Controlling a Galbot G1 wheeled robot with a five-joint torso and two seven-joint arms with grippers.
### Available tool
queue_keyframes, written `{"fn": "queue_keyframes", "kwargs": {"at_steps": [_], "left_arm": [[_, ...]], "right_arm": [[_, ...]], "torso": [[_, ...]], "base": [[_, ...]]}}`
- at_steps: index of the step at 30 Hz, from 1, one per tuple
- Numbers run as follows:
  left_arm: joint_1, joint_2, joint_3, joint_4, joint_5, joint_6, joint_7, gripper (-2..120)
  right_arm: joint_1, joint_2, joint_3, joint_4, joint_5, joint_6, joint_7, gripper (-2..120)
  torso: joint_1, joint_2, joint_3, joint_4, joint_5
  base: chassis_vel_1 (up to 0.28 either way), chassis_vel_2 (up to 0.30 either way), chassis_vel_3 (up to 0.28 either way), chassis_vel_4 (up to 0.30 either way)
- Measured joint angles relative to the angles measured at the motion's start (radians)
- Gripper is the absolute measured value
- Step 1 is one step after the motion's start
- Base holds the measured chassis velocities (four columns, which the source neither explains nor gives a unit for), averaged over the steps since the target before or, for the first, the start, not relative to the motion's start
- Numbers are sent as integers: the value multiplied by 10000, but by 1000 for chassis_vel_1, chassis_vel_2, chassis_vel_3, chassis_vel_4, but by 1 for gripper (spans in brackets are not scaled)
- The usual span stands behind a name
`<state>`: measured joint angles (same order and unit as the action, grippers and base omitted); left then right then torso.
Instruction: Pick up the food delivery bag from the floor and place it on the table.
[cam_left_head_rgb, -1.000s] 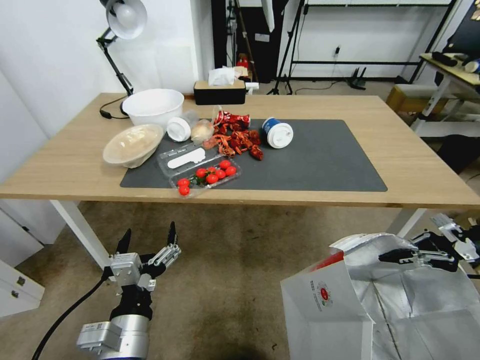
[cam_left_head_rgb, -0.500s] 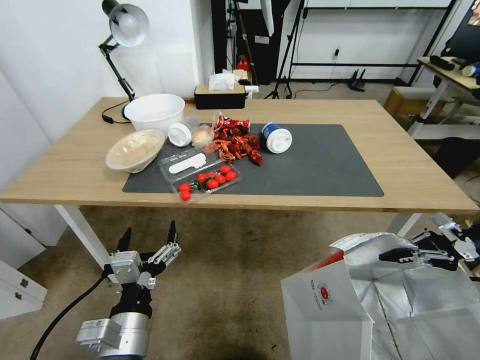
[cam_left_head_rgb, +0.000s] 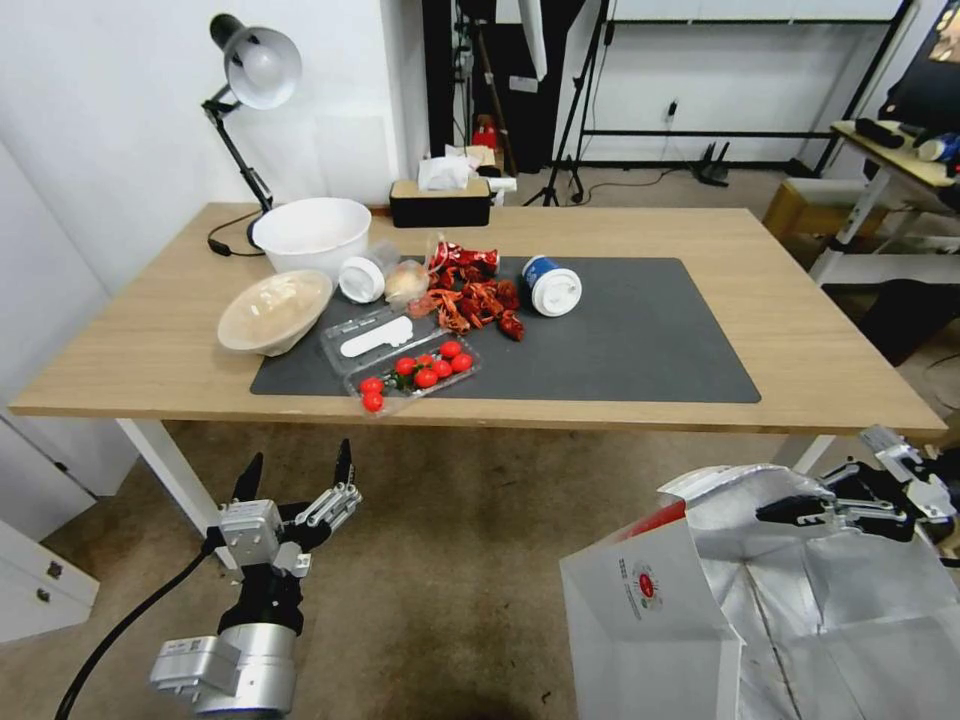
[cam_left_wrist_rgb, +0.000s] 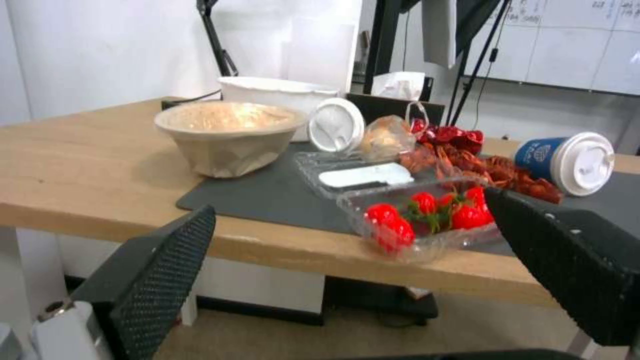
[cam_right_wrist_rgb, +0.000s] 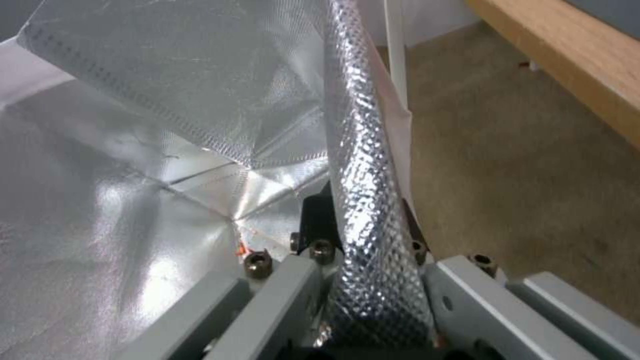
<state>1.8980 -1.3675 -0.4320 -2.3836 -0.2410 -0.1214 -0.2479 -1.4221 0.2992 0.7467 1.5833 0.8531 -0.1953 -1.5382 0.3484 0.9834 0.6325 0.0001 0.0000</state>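
Silver foil lines the food delivery bag (cam_left_head_rgb: 760, 610), whose rim is clamped in the right pincer (cam_left_head_rgb: 790, 512) beside the floor (cam_left_head_rgb: 470, 560), below the tabletop (cam_left_head_rgb: 820, 330) edge. Left pincer (cam_left_head_rgb: 295, 475) hangs released, well apart from the bag. The lift has started; next, the bag likely must rise above the edge and onto bare mat (cam_left_head_rgb: 640, 340) beyond the right pincer.

Right gripper (cam_right_wrist_rgb: 363, 280): jaws closed on a quilted silver foil wall of the food delivery bag (cam_right_wrist_rgb: 167, 125), which rises upright between them. Crinkled foil lining spreads to one side. Brownish floor (cam_right_wrist_rgb: 533, 190) lies beyond; the light-wood table (cam_right_wrist_rgb: 580, 75) edge crosses one corner
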Motion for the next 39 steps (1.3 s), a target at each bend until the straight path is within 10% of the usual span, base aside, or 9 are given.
{"fn": "queue_keyframes", "kwargs": {"at_steps": [39], "left_arm": [[-51,97,-10,148,13,-279,93,100]], "right_arm": [[3,-216,200,-84,482,-216,1,0]], "torso": [[81,204,121,-1,1]], "base": [[0,0,0,0]]}}
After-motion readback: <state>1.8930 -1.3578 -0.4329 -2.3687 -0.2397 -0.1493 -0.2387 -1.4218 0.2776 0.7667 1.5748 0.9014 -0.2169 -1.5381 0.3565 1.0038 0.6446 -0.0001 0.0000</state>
